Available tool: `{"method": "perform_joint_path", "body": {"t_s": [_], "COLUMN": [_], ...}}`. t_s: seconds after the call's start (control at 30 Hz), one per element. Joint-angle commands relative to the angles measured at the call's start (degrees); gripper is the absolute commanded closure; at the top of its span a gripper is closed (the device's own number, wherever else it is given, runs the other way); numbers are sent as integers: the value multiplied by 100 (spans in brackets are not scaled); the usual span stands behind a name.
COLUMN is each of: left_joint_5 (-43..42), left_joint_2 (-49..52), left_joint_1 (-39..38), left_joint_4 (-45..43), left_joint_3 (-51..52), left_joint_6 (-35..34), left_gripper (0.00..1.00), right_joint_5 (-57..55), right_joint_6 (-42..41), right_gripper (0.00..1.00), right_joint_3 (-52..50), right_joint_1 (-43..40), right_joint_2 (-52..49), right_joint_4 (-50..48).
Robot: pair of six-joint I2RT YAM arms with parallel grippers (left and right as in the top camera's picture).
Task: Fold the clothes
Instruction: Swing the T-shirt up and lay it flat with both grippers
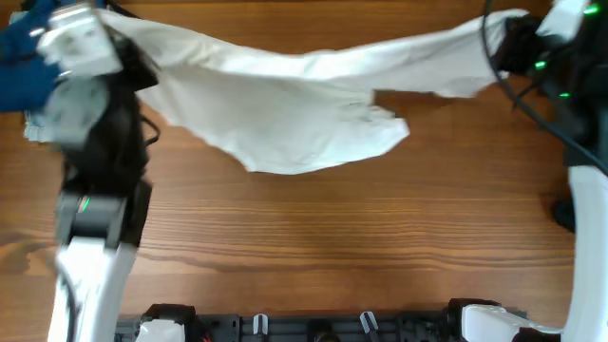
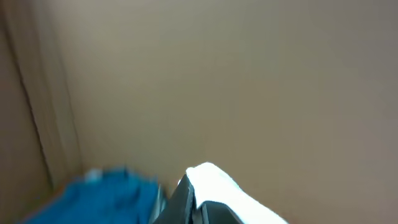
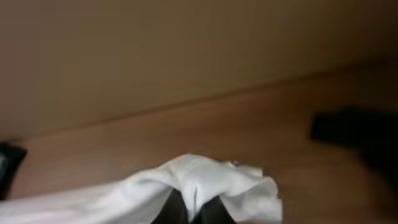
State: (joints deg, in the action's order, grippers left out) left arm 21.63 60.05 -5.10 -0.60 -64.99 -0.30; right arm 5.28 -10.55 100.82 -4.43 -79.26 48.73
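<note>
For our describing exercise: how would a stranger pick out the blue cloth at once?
Find the wooden table, then its far-left corner beyond the left arm. The blue cloth sits there, the only blue item, unlike the white garment stretched between both arms.

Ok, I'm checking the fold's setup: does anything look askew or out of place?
The white garment hangs stretched between the left pincer and right pincer, not flat: its lower edge sags unevenly, one lobe bunched near the middle. A blue cloth lies at the far-left corner.
</note>
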Motion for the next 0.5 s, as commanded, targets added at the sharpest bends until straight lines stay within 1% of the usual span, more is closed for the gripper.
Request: {"method": "perform_joint_path", "body": {"t_s": [0.0, 0.07, 0.2, 0.33, 0.4, 0.47], "left_joint_5": [15, -120, -168, -166, -166, -164], "left_joint_2": [-999, -1467, -1923, -2188, -2262, -2273], "left_joint_1": [-31, -31, -31, -31, -31, -31], "left_joint_4": [-328, -507, -498, -424, -275, -133], "left_joint_3": [-114, -210, -516, -769, -885, -988], "left_joint_6": [9, 160, 157, 160, 164, 326], "left_gripper": [96, 96, 96, 96, 96, 96], "right_joint_5": [-101, -101, -101, -264, -385, -424], "right_joint_6": [334, 437, 435, 435, 431, 407], "right_gripper": [96, 96, 96, 96, 96, 96], "right_joint_3": [1130, 1759, 2505, 2918, 2968, 2968], "right_joint_1": [-229, -402, -588, -616, -616, -616], "right_joint_2": [118, 155, 385, 785, 1021, 1147], "right_joint_4": [433, 844, 1530, 2218, 2549, 2857]}}
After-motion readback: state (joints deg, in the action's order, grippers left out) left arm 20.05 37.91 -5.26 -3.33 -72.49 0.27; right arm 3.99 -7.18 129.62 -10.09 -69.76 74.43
